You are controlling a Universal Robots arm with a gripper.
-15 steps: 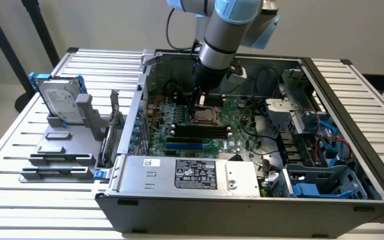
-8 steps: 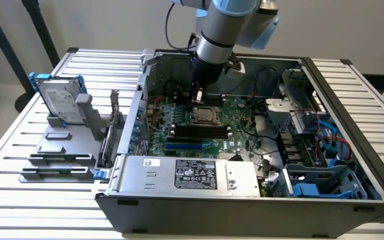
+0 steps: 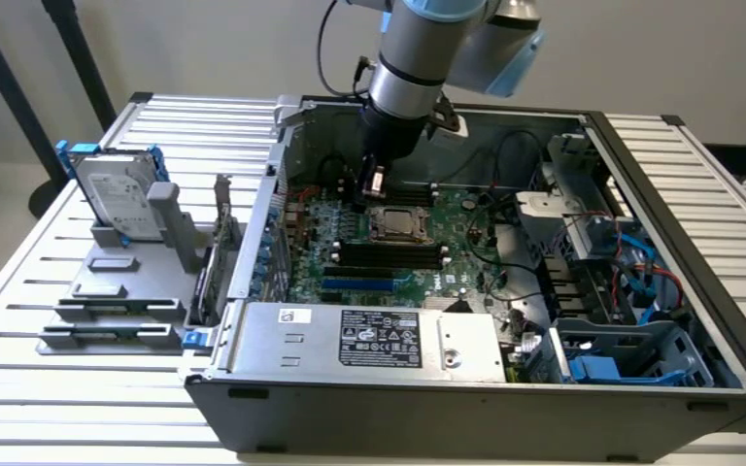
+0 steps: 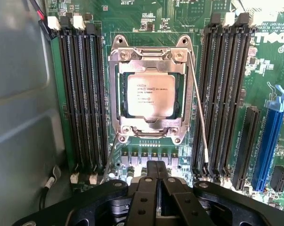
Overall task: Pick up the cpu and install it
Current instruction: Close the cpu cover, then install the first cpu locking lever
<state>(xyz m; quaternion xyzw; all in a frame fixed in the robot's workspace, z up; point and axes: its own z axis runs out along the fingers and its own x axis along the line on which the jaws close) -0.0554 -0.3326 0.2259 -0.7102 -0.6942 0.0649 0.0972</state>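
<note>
**Stage of the task.** The cpu (image 4: 151,96) lies flat in its socket near the middle of the green board (image 4: 146,23), inside the open computer case (image 3: 477,408). It is framed on all four sides by the metal retention frame (image 4: 115,94). The gripper (image 4: 157,170) hangs just above the board beside the socket, its two black fingers pressed together with nothing between them. Judged from this, the pick-up and the seating of the chip are done. A thin wire lever (image 4: 198,108) runs along one side of the socket, and whether it is latched cannot be told.

**Materials and shapes.** The cpu is a small thin square with a dull silver, matt top bearing fine dark print. The frame is bright stamped steel with round screw heads at its corners. On both sides of the socket stand long black memory slots (image 4: 83,94), narrow and ribbed, and a blue slot (image 4: 269,136) lies further off. In the exterior view the cpu (image 3: 399,221) sits below the gripper (image 3: 376,183), and a silver power supply (image 3: 373,335) with a printed label fills the case's near side.
</note>
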